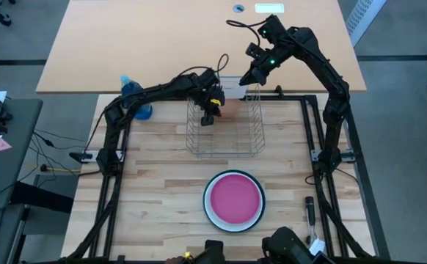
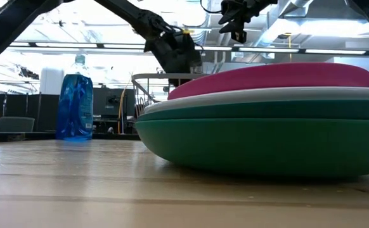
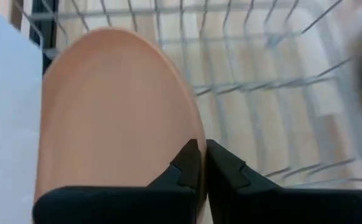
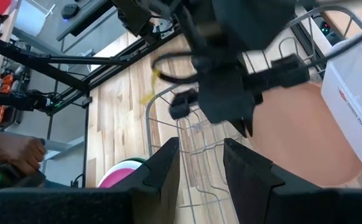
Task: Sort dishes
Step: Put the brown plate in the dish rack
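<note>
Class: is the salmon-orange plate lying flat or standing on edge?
On edge: the left gripper pinches the salmon-orange plate by its rim, upright over the wire rack.

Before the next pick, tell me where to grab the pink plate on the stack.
Take the pink plate by its rim, coming from above at its outer edge. It lies flat atop the stack, so only its raised edge offers the tool a pinch, probably on the right arm's side.

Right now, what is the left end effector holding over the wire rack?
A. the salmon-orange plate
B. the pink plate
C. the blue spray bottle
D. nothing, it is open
A: in the left wrist view the left end effector is closed on the rim of the salmon-orange plate, with the wire rack behind it; the pink plate lies on the stack on the table.
</note>
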Robot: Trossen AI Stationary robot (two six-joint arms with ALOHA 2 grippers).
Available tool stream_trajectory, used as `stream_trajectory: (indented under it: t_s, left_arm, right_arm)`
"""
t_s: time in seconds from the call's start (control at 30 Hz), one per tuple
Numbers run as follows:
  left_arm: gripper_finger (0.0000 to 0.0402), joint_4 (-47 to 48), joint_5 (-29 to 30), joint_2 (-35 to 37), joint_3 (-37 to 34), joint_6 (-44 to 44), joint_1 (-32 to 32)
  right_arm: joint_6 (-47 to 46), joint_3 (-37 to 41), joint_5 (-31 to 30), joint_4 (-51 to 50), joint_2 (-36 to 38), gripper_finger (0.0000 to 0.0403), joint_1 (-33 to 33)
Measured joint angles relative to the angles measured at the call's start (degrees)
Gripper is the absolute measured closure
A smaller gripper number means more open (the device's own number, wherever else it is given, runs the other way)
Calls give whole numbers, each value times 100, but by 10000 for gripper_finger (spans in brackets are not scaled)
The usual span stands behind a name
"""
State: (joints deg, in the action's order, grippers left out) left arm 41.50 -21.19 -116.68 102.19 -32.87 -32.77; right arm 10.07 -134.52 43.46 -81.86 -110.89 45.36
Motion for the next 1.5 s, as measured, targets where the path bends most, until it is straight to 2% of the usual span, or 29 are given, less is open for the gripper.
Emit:
stream_trajectory:
  t_s: [0.27, 0.5, 0.83, 1.17, 1.33, 1.5]
  left_arm:
    - [399, 25, -1220, 243, 1, 680, -218]
    - [400, 39, -1830, 243, 2, 931, -286]
    - [401, -5, -3148, 243, 2, 1628, -543]
    - [401, -1410, -4195, 232, 4, 2758, -1121]
    - [401, -1599, -4593, 165, 11, 2943, -1448]
    - [401, -1699, -5510, -229, 4, 3635, -1600]
  right_arm:
    - [28, 0, 0, 79, 0, 275, 0]
    - [-84, 0, 7, 65, 0, 275, 0]
    - [-63, 0, 20, 1, 0, 275, -84]
    - [-65, 0, 140, -13, 0, 275, -116]
    - [-64, 0, 146, -18, 0, 275, -114]
    - [-104, 0, 149, 25, 0, 275, -87]
